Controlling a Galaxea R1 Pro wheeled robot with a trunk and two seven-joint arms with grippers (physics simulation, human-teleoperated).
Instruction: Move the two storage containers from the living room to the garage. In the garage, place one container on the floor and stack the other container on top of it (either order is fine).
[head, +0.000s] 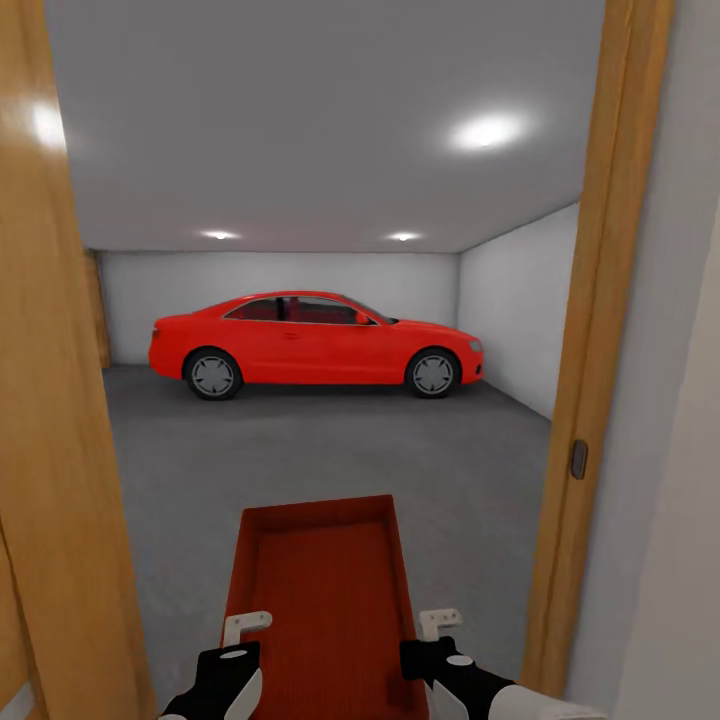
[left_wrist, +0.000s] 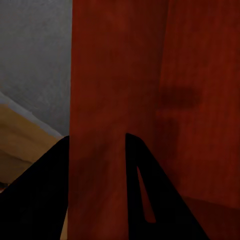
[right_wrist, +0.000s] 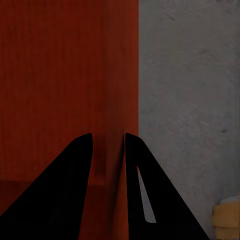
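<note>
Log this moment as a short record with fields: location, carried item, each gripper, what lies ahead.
location: in a wooden door frame, facing into the garage
carried item: one orange-red storage container, lidless, held out in front over the concrete floor
left gripper: shut on the container's left side wall, one finger on each face
right gripper: shut on the container's right side wall, likewise
ahead: red car parked side-on by the back wall, ceiling spotlights lit
second container: no sign of it here

You hold one storage container (head: 325, 600) between both end effectors, left (head: 243, 630) and right (head: 438, 625), in a wooden doorway (head: 590, 350) facing the garage floor (head: 330, 440) and red car (head: 315, 345).
</note>
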